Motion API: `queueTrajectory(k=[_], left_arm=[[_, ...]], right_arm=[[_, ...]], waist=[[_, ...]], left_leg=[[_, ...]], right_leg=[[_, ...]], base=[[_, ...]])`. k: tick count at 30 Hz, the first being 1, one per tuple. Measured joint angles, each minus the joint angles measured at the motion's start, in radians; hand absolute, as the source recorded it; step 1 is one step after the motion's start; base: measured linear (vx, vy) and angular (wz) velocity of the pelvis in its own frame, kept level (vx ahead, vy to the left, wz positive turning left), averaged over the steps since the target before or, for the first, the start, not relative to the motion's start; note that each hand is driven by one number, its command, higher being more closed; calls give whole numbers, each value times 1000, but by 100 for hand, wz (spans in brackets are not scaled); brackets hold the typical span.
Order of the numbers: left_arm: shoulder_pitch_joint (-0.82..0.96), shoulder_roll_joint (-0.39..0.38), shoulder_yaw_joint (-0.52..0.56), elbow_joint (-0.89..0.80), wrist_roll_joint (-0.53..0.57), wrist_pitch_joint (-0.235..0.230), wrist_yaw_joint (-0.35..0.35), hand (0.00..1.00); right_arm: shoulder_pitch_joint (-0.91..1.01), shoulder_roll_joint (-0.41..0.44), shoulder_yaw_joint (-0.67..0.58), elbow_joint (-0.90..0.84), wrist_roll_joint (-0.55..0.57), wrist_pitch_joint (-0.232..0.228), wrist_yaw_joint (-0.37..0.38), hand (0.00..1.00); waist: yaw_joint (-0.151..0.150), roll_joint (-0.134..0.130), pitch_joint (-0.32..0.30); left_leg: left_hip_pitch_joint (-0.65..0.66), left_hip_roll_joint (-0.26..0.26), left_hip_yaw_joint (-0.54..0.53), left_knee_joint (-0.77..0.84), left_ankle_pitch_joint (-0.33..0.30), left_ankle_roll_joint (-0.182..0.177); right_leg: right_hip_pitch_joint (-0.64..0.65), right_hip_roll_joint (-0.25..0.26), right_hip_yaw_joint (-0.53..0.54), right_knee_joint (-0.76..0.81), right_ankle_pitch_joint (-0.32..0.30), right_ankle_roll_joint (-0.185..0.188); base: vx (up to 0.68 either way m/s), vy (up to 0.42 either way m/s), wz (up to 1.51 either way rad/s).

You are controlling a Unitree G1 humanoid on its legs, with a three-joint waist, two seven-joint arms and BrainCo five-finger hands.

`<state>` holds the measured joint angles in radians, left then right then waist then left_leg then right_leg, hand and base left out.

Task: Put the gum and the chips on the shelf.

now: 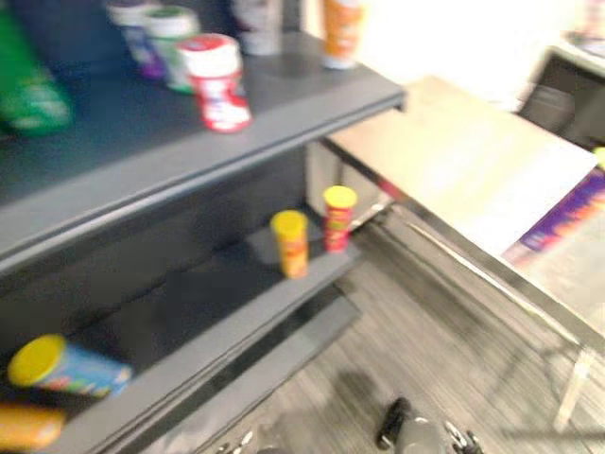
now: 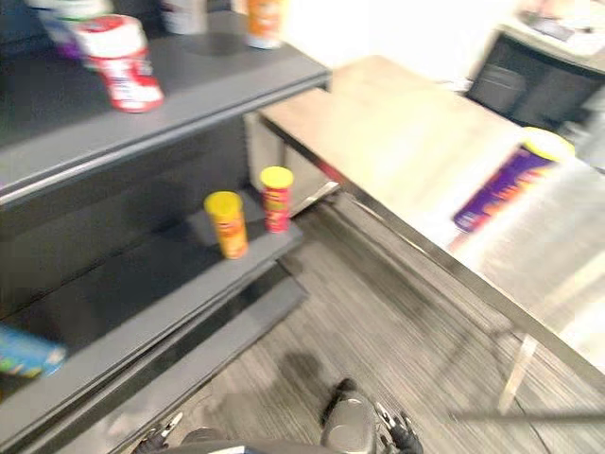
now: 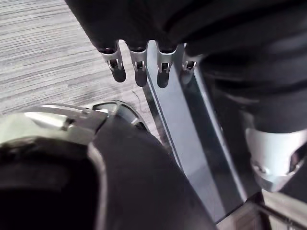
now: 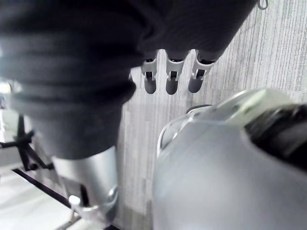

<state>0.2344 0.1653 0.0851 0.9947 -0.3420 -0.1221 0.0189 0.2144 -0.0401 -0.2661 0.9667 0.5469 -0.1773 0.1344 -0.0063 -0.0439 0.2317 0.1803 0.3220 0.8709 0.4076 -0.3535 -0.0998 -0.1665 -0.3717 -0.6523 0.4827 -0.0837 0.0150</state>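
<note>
**Left hand** (image 3: 139,72): hangs over the grey striped carpet floor (image 3: 48,57). Its fingers are straight and fully spread, with nothing in them. Just past the fingertips runs the pale grey base board (image 3: 184,143) of the dark grey metal shelf unit (image 1: 189,161).

**Right hand** (image 4: 171,79): also hangs over the carpet, fingers straight, empty.

**Chips:** a purple cardboard tube with a yellow lid (image 2: 510,184) stands upright on the pale-topped, metal-framed table (image 2: 397,132). It is well apart from both hands, on the right hand's side.

**Gum:** I cannot tell which item it is.

**Shelf unit, on the left hand's side, well apart from both hands:**
- **Upper board:** a red-and-white tub with a white lid (image 1: 216,80) sits near the front edge. A green-capped tub (image 1: 170,38) is just behind it, and an orange container (image 1: 342,33) stands at the table end.
- **Lower board:** a yellow can (image 1: 290,242) and a red can (image 1: 337,218), both yellow-lidded, stand upright just beside each other at the table end. A blue can with a yellow lid (image 1: 66,367) stands upright at the opposite end.
</note>
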Motion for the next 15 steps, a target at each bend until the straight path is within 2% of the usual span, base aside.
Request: queueTrajectory(k=[1,2,3,4,5,7,11,15], left_arm=[[-19,4,3,-1,0,-9,1,0],[-31,3,11,-1,0,-14,0,0],[-46,-13,21,1,0,-16,-1,0],[-47,-18,21,1,0,-21,-2,0],[-50,-36,22,-1,-1,-31,-1,0],[-54,-52,22,-1,-7,-31,1,0],[-54,-53,20,-4,-8,-25,8,0],[-51,-52,16,-10,-9,-20,7,0]], right_arm=[[-3,-4,-3,29,2,-28,10,0],[-14,-10,-3,42,2,-34,12,0],[-23,-15,-4,54,2,-54,21,0],[-22,-17,-5,56,3,-62,22,0],[-18,-22,-4,62,3,-75,24,0],[-21,-19,-1,62,3,-76,25,0],[-34,-16,3,54,2,-76,25,0],[-34,-18,10,27,2,-71,11,0]], waist=[[-6,-10,0],[-9,-9,1],[-20,8,11],[-23,16,12],[-22,36,13],[-22,50,9],[-21,48,9],[-22,35,3]], left_leg=[[0,13,22,24,-13,-18],[1,24,22,27,-17,-22],[2,32,25,30,-16,-22],[12,31,31,23,-16,-23],[40,25,54,-4,-8,-32],[55,16,73,-32,2,-45],[69,4,83,-64,21,-58],[72,-36,77,-128,67,-54]], right_leg=[[39,16,11,-31,46,13],[39,41,11,-51,45,12],[39,63,18,-76,48,13],[38,72,19,-82,48,13],[41,83,22,-93,47,13],[44,100,31,-120,47,13],[44,119,34,-138,47,13],[26,99,33,-118,39,2]], base=[[150,-108,-92],[139,-152,-91],[45,-92,-58],[44,-98,-64],[37,-55,-46],[32,-64,-35],[13,-78,-13],[-3,-54,4]])
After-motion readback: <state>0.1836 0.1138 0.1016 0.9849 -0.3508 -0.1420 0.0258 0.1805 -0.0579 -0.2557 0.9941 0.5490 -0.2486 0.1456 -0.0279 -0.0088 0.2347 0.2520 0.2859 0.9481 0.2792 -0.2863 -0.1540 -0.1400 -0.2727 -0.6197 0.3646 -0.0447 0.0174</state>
